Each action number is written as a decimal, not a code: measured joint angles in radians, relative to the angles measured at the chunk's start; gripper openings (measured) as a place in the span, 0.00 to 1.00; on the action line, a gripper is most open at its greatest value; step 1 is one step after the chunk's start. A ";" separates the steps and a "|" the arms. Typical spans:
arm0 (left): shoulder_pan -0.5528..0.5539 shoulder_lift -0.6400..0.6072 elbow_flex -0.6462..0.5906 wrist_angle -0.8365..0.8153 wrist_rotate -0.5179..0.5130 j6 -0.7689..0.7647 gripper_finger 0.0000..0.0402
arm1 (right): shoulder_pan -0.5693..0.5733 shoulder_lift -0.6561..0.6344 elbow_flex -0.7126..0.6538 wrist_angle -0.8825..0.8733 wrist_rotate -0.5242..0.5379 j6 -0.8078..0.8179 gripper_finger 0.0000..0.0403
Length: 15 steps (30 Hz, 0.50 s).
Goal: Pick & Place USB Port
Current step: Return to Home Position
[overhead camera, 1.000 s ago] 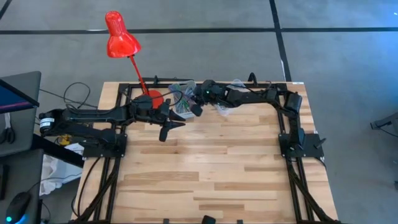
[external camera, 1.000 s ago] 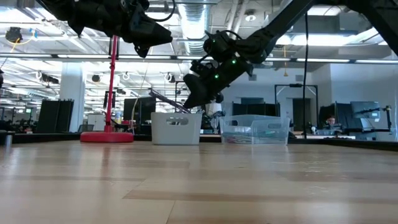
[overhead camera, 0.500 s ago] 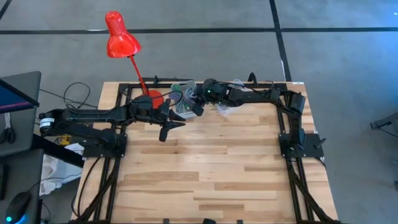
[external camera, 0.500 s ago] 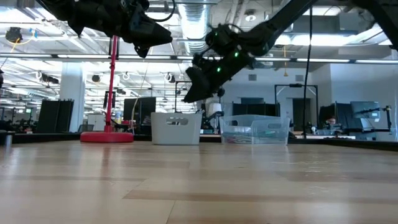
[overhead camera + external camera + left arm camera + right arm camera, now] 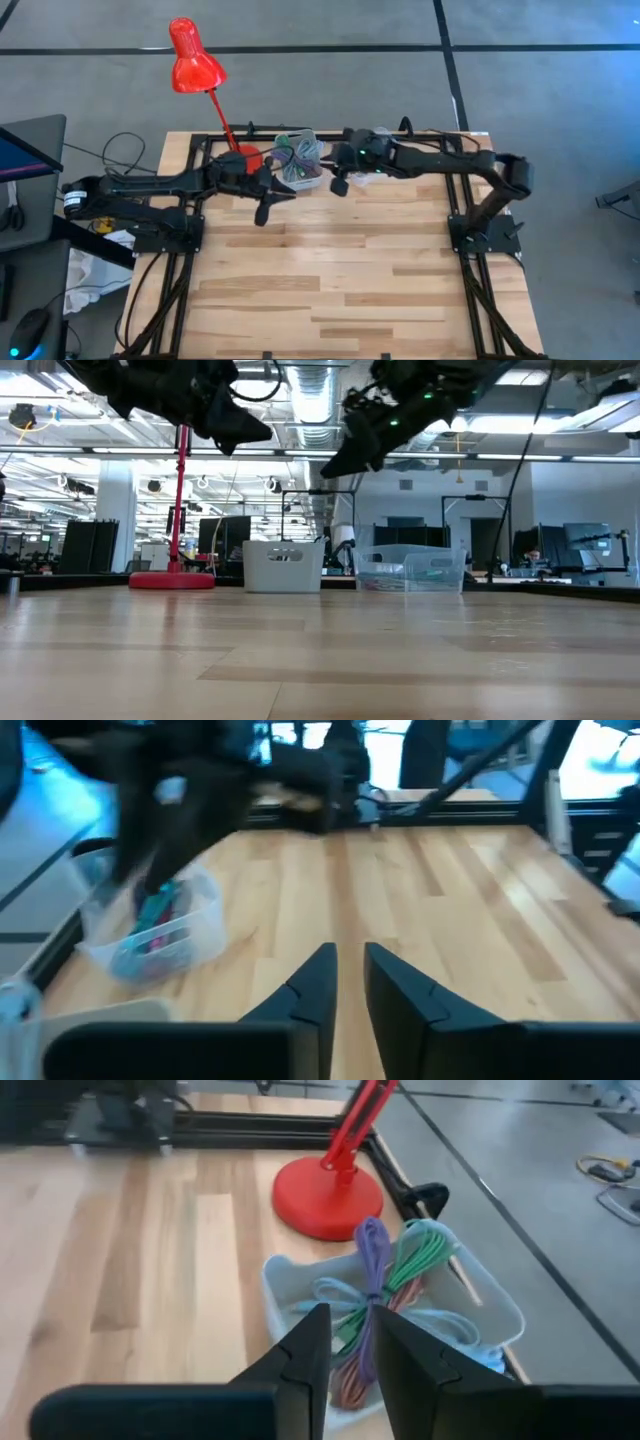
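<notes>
While both end effectors hang nearly closed and empty, white bin (image 5: 400, 1315) holds cables (image 5: 375, 1295); red lamp (image 5: 197, 70) beside; clear bin (image 5: 410, 568) near.

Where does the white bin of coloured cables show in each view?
High view: white bin at the table's far edge, right of the red lamp base.
Low view: left of centre, clear bin to its right.
Left wrist view: blurred at the lower left corner, nearer than the clear bin.
Right wrist view: centre, beside the lamp base.
Shared landmark: red lamp base.
</notes>
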 joint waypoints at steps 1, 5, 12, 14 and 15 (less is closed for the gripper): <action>0.012 0.000 0.000 -0.003 -0.001 0.008 0.12 | 0.000 -0.025 -0.031 0.009 -0.006 0.000 0.17; 0.062 -0.008 0.000 -0.025 -0.001 0.022 0.06 | 0.011 -0.136 -0.176 0.087 -0.027 0.000 0.17; 0.073 -0.115 -0.120 -0.029 0.006 0.040 0.02 | 0.054 -0.365 -0.428 0.224 -0.032 0.035 0.17; 0.064 -0.173 -0.181 0.025 0.016 0.036 0.03 | 0.075 -0.422 -0.465 0.220 -0.027 0.037 0.17; 0.058 -0.203 -0.208 0.052 0.020 0.030 0.03 | 0.087 -0.445 -0.477 0.214 -0.027 0.038 0.17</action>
